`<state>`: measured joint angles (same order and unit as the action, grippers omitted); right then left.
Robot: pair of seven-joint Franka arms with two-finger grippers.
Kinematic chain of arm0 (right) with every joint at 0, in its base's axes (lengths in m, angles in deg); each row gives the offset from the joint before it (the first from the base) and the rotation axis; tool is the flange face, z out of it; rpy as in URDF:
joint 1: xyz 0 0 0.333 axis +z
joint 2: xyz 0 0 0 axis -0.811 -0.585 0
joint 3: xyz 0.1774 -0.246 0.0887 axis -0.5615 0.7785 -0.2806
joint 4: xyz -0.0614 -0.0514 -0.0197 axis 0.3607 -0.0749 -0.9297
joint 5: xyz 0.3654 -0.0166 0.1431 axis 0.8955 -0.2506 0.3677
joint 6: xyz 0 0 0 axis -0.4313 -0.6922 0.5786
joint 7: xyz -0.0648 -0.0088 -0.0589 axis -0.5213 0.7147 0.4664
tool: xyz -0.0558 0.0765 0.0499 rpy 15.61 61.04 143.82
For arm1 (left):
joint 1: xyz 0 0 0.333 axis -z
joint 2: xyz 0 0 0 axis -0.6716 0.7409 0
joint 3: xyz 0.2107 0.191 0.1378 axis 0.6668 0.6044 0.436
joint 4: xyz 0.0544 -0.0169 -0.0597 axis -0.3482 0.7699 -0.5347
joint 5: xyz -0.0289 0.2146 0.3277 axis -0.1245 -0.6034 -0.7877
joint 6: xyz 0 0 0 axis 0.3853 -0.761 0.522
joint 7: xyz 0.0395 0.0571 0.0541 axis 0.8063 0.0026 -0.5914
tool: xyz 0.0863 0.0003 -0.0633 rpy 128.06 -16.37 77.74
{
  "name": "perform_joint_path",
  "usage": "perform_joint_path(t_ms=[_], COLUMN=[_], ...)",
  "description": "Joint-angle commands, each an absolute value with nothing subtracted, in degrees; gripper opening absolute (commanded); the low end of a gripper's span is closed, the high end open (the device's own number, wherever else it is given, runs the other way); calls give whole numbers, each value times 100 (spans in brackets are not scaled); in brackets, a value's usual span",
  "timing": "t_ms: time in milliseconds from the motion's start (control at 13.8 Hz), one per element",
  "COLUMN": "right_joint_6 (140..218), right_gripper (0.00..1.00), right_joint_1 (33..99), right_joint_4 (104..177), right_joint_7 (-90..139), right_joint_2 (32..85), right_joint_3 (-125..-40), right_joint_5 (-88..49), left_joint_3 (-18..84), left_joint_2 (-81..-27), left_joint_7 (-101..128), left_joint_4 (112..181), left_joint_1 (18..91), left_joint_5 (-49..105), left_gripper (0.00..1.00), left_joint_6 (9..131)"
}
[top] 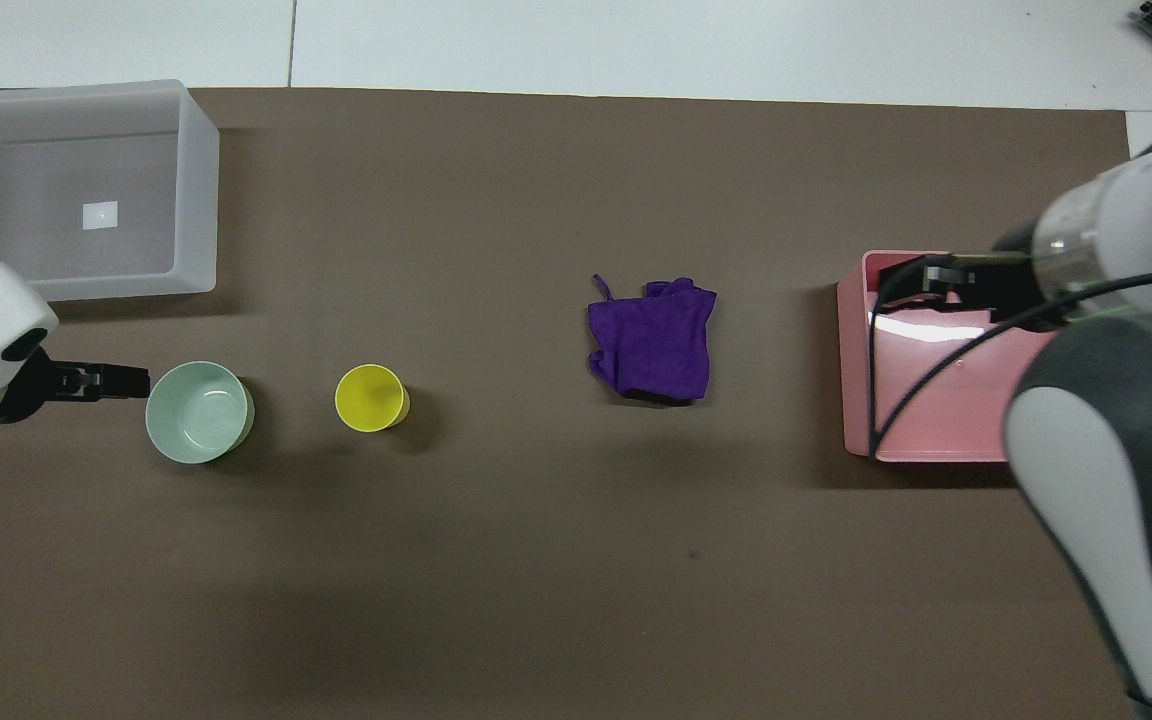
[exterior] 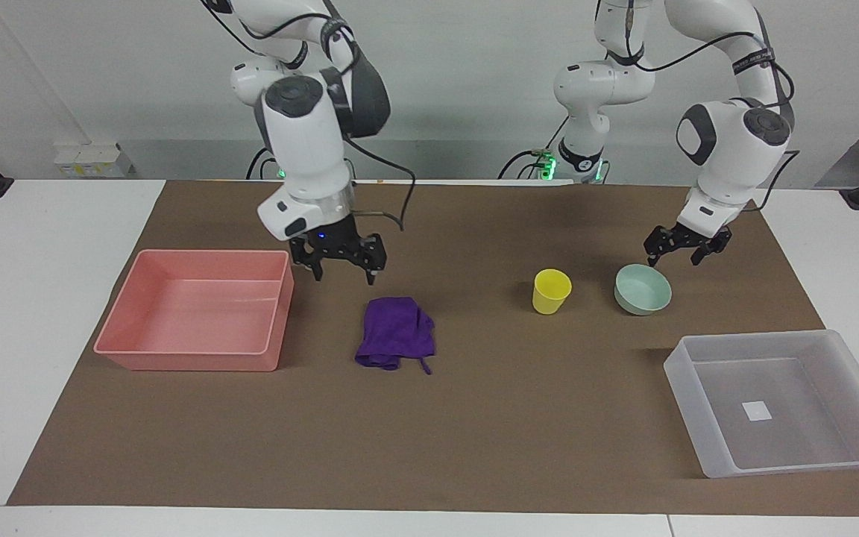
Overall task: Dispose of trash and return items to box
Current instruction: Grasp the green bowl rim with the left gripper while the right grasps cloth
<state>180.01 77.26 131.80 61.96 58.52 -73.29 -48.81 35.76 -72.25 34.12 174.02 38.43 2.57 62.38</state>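
We judge the task barely begun: nothing is sorted yet. The pink bin (exterior: 198,309), at the right arm's end, holds nothing, and the clear box (exterior: 780,403) shows only its white label (exterior: 756,411). Between them the purple rag (exterior: 396,341), mint bowl (exterior: 643,289) and yellow cup (exterior: 551,291) lie on the brown mat (exterior: 474,432). Our right gripper (exterior: 342,270) hangs above the mat between the pink bin and the rag, jaws spread; our left gripper (exterior: 679,249) hovers beside the bowl, jaws spread too, both empty.
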Motion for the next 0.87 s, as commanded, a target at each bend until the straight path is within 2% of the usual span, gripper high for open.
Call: perform_joint_path(t_ms=[0, 145, 289, 361, 506, 578, 795], right_joint_6=[18969, 19647, 19834, 19834, 19800, 19791, 19878], right_gripper=[100, 100, 100, 100, 100, 100, 100], right_joint_1=[7784, 7950, 8039, 8039, 8048, 8039, 8021], right_joint_4=[13632, 13941, 14099, 14222, 14355, 14442, 14680], right_joint_7=[6332, 6385, 6359, 6306, 6306, 6297, 6279], right_joint_2=[5508, 5158, 5006, 5050, 5094, 5120, 5200], right_joint_3=[-7322, -7322, -7322, -7322, -7313, -7305, -7313], right_joint_5=[-4683, -4683, -4692, -4735, -4797, -4832, -4982], left_joint_3=[3522, 3522, 3531, 3531, 3531, 3531, 3531], left_joint_2=[-7417, -7382, -7373, -7321, -7268, -7268, -7242], left_joint_7=[3500, 3561, 3579, 3579, 3562, 3579, 3588], left_joint_4=[18070, 18124, 18203, 18229, 18256, 18247, 18203], left_joint_1=[3771, 3718, 3709, 3709, 3700, 3700, 3709], left_joint_5=[178, 178, 178, 178, 178, 178, 178], left_gripper=[100, 100, 99, 75, 9, 0, 0], left_joint_6=[6757, 6827, 6871, 6959, 7012, 7012, 7012])
